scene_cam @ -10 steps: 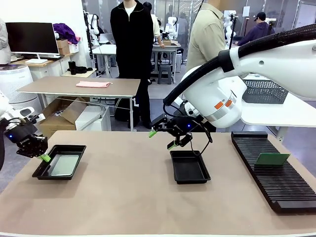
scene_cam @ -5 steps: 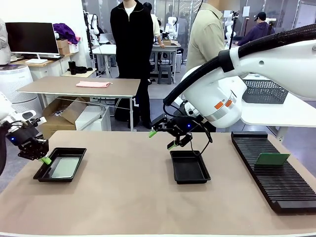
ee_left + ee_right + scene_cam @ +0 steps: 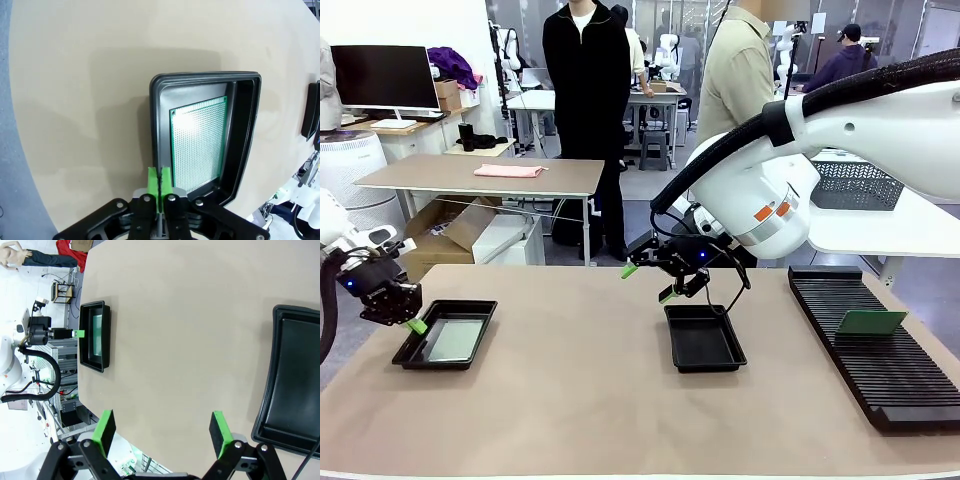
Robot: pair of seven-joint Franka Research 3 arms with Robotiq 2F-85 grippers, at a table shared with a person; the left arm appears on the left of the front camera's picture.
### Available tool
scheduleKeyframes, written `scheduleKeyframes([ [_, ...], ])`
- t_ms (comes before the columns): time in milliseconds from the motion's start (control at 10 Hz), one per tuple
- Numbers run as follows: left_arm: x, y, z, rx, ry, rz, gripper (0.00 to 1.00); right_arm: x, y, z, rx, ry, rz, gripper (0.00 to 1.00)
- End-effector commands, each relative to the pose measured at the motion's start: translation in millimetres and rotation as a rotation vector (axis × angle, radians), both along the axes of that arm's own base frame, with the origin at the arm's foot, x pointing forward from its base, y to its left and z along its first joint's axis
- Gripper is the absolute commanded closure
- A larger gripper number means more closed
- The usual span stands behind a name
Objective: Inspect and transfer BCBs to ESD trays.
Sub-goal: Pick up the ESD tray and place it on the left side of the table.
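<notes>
Front view — left hand (image 3: 415,325) pinching tray (image 3: 460,303), dragged it rightward; right hand (image 3: 647,284) spread.

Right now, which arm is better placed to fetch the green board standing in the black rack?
Likely the right. The right gripper is open, by the empty tray, on the side of the rack holding the board. The left gripper is shut on the rim of the left tray.
</notes>
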State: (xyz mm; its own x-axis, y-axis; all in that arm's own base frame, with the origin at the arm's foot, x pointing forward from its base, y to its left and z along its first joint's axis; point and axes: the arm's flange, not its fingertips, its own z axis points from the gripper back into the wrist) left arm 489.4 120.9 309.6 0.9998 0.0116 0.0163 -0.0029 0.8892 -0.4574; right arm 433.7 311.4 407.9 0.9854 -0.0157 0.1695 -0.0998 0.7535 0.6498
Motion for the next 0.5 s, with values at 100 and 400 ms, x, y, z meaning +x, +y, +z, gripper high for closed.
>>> scheduleKeyframes([
  [100, -0.5, 1.2, 2.6, -0.001, -0.003, 0.002, 0.97, 1.0, 2.9, 0.7, -0.012, 0.012, -0.009, 0.00],
  [400, 0.8, -0.3, 0.0, 0.001, 0.000, 0.000, 0.97, 1.0, 2.9, 0.7, -0.012, 0.012, -0.009, 0.00],
])
